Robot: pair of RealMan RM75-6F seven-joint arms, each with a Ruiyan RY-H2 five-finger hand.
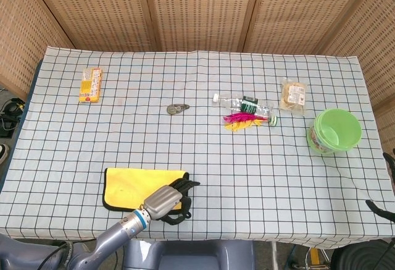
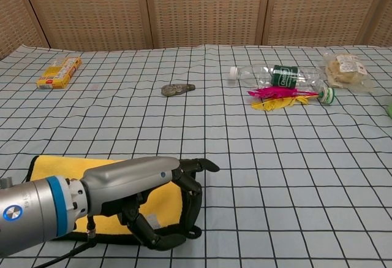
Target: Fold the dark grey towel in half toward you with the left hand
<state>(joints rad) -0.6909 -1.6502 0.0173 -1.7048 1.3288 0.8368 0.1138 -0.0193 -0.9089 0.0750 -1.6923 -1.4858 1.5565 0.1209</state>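
The towel (image 1: pixel 133 186) lies flat near the table's front left, folded so that its yellow face shows inside a dark grey border (image 2: pixel 92 170). My left hand (image 1: pixel 166 199) hangs over the towel's right front corner. Its dark fingers (image 2: pixel 191 189) are spread and curve down beside the corner, with the thumb below. No cloth shows pinched between them. My right hand appears only at the right edge of the head view.
At the back left lies a yellow snack box (image 1: pixel 90 84), and a small metal object (image 1: pixel 178 108) sits mid-table. A clear bottle (image 1: pixel 244 104), pink and yellow feathers (image 1: pixel 241 120), a snack bag (image 1: pixel 293 94) and a green bowl (image 1: pixel 335 131) are on the right.
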